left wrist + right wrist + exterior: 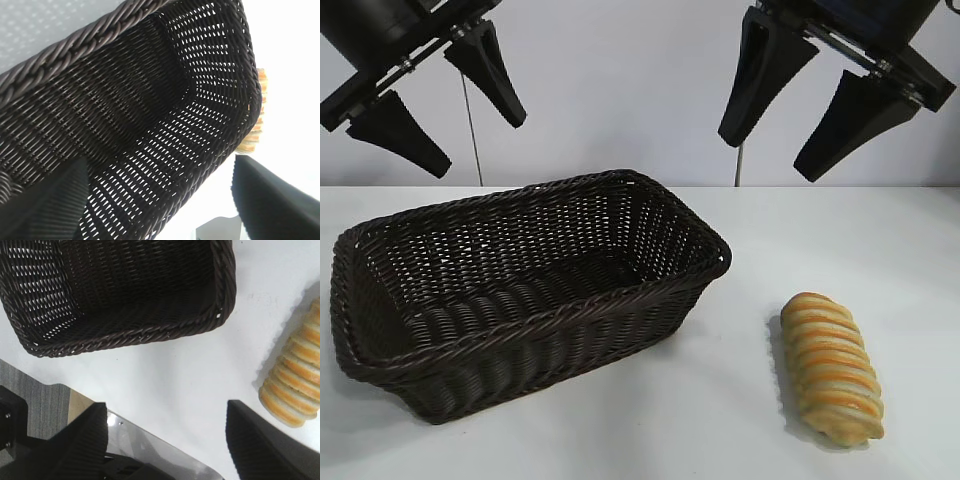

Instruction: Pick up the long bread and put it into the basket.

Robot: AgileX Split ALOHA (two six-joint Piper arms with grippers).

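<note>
The long bread [832, 367], tan with orange-brown ridged stripes, lies on the white table at the front right, clear of the basket. It also shows in the right wrist view [295, 382] and peeks past the basket's end in the left wrist view [256, 116]. The basket [620, 183], dark brown wicker, stands empty at the left centre. My right gripper [767, 155] hangs open and empty high above the table, behind the bread. My left gripper [478, 148] hangs open and empty high above the basket's far left side.
The white table [740, 420] is bare between basket and bread. In the right wrist view the table's edge [165, 447] and a grey floor strip [45, 400] show below the basket [150, 332].
</note>
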